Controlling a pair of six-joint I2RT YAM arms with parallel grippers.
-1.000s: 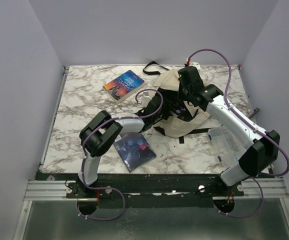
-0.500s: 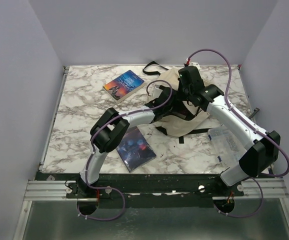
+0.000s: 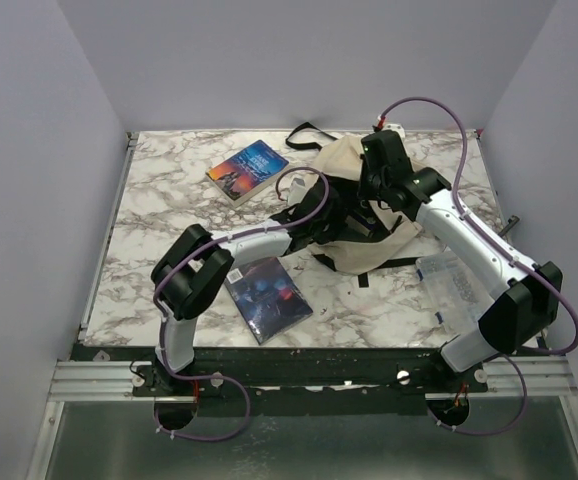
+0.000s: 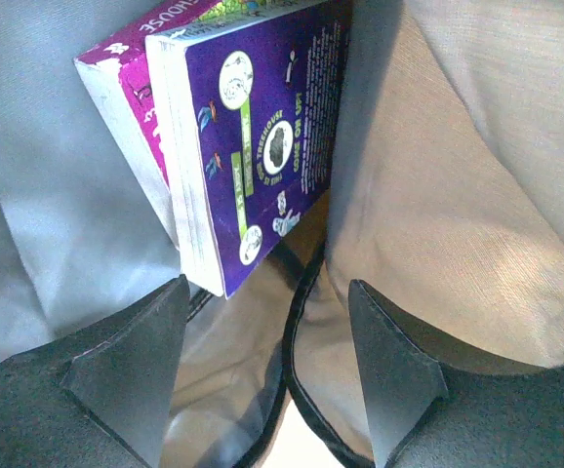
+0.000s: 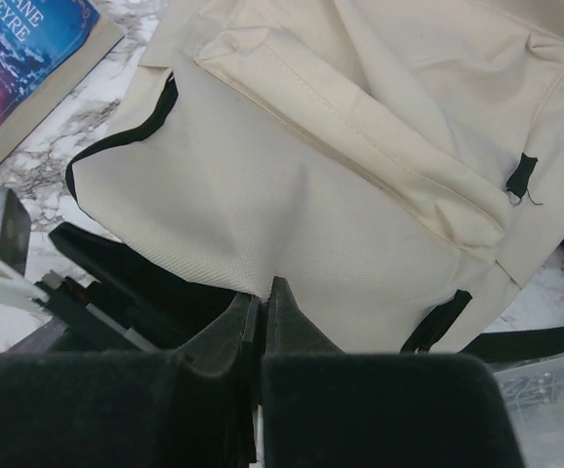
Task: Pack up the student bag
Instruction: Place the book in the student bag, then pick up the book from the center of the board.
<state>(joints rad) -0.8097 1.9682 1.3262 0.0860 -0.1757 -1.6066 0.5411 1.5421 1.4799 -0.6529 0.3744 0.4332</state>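
The student bag [image 3: 349, 160], cream fabric with black trim, lies at the back centre of the table with its mouth facing left. My right gripper [image 5: 265, 285] is shut on the upper fabric edge of the bag [image 5: 360, 195] and holds the mouth up. My left gripper [image 3: 335, 216] reaches into that mouth. In the left wrist view the left gripper [image 4: 262, 375] is open, with only bag lining and black trim between its fingers [image 4: 131, 375]. A purple paperback [image 4: 258, 127] stands inside the bag just beyond the left finger, resting on a pink-spined book [image 4: 126, 58].
A blue and orange paperback [image 3: 248, 170] lies on the marble table [image 3: 149, 220] left of the bag. A dark blue book [image 3: 268, 298] lies near the front, under my left arm. A clear plastic box [image 3: 456, 285] sits to the right, below the right arm.
The left arm stretched further toward the bag mouth, then drew back a little to the left. Right gripper stayed shut on the fabric.
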